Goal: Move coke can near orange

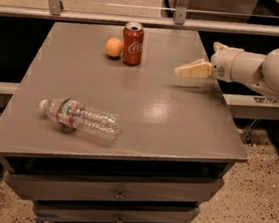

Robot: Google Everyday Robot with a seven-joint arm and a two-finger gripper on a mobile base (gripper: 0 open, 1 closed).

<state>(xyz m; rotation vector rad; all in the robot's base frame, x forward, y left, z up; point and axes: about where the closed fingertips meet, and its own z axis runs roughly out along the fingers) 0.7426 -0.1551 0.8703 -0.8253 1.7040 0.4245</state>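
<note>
The coke can [132, 43] is red with white script and a silver top. It stands upright at the back of the grey table [169, 117]. The orange [114, 47] sits just to its left, almost touching it. My gripper [184, 71] hangs above the table's right side, well to the right of the can. It points left toward the can and holds nothing. The white arm [265, 70] reaches in from the right edge of the view.
A clear plastic water bottle [81, 118] lies on its side at the table's front left. Drawers [120, 196] sit below the tabletop. A metal rail with glass panels [140, 20] runs behind the table.
</note>
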